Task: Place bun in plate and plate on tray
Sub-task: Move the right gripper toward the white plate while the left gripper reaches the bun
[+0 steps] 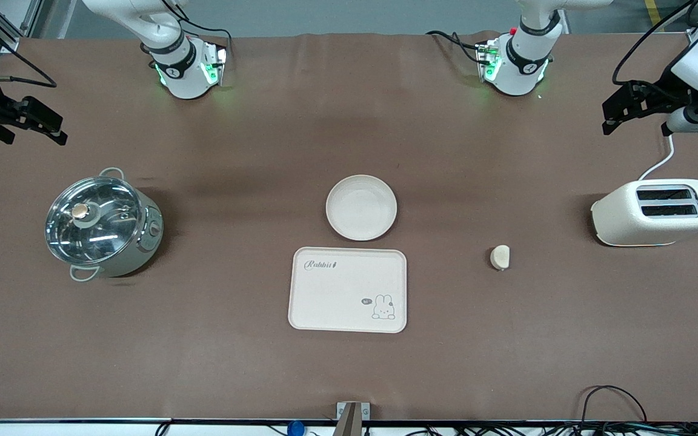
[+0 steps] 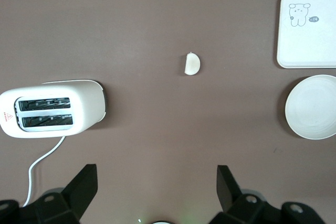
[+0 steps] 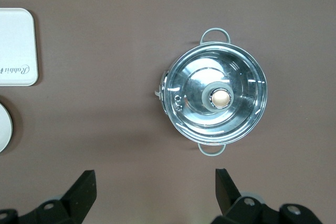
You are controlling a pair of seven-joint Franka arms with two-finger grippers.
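Note:
The bun (image 1: 500,257) lies on the bare table, toward the left arm's end from the tray; it also shows in the left wrist view (image 2: 192,64). The plate (image 1: 361,207) is empty and sits just farther from the front camera than the tray (image 1: 348,289), which is empty too. Both show in the left wrist view, the plate (image 2: 312,107) and the tray (image 2: 310,30). My left gripper (image 1: 608,119) is open and empty, up over the table's end above the toaster (image 2: 156,174). My right gripper (image 1: 34,136) is open and empty, over the table near the pot (image 3: 155,174).
A white toaster (image 1: 656,212) with a cord stands at the left arm's end of the table. A steel pot with a glass lid (image 1: 102,223) stands at the right arm's end. Cables hang at the table's front edge.

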